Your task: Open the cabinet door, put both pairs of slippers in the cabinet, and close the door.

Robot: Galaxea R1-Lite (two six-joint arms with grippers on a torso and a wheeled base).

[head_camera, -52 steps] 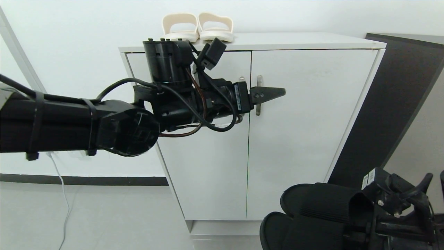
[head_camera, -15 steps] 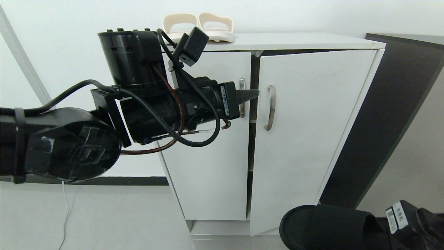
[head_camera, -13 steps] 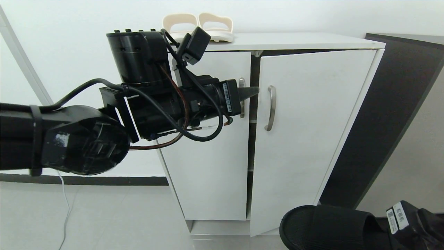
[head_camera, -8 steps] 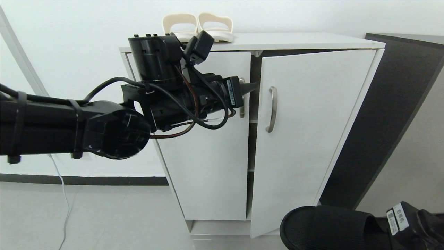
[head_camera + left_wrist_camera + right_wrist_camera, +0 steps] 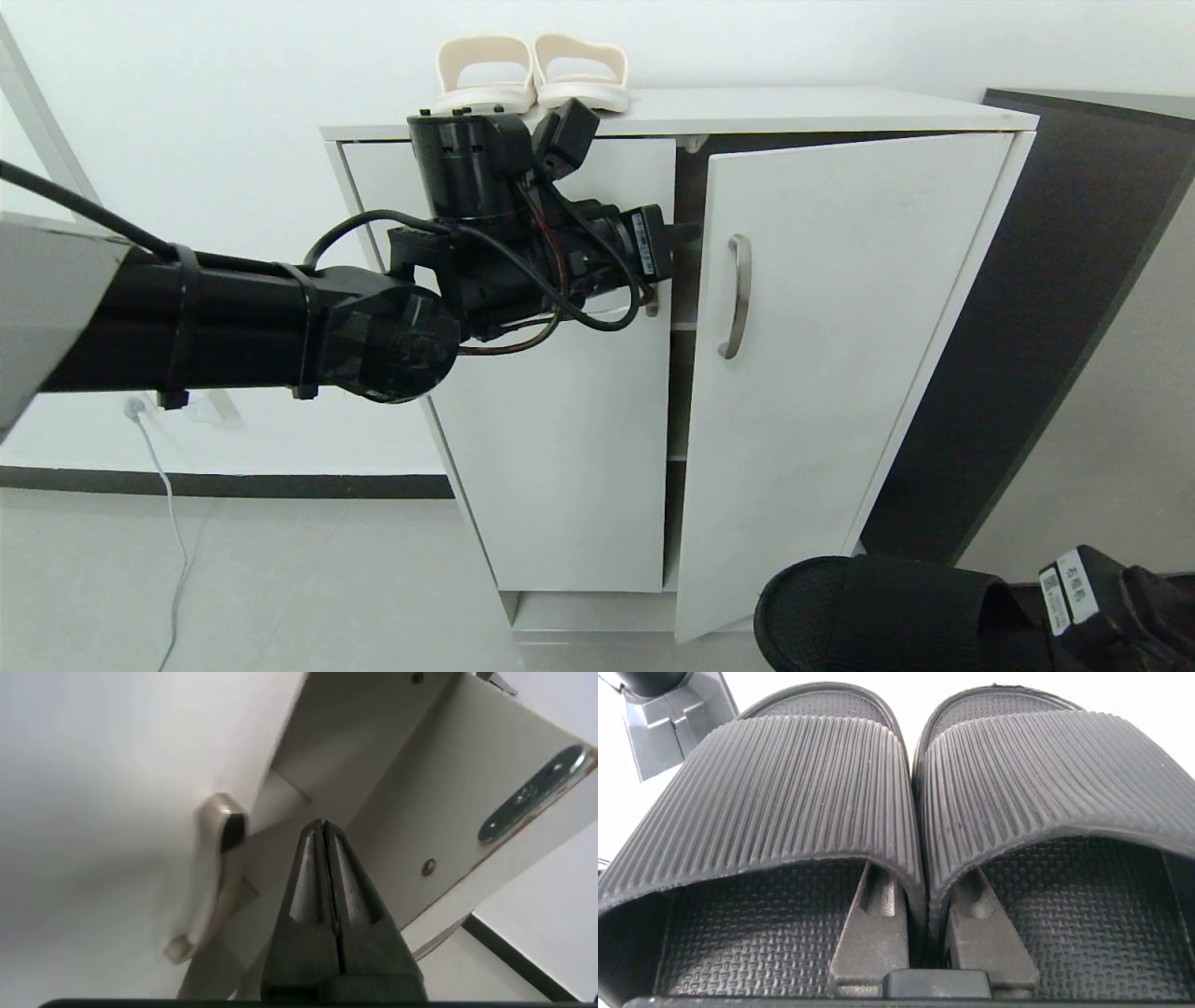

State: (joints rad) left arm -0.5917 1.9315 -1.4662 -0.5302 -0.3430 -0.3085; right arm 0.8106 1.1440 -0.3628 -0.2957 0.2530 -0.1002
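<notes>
The white cabinet [image 5: 560, 448] has its right door [image 5: 822, 355] ajar, leaving a dark gap beside the shut left door. My left gripper [image 5: 689, 238] is shut, and its tip pokes into that gap just past the left door's handle [image 5: 210, 896]. The left wrist view shows the shut gripper [image 5: 324, 859] pointing at the ajar door's inner face. A cream pair of slippers [image 5: 532, 75] sits on the cabinet top. Low at the right, my right gripper [image 5: 922, 905] is shut on the black pair of slippers [image 5: 868, 611], with one finger [image 5: 873, 924] under each strap.
A dark-sided piece of furniture stands by the cabinet's right side. A white cable [image 5: 177, 532] trails down the wall to the floor at the left. Open grey floor lies before the cabinet.
The right door went from shut to ajar. My left gripper drew back from the handle, then pushed its tip into the gap as the door swung a little wider. The black slippers sank lower.
</notes>
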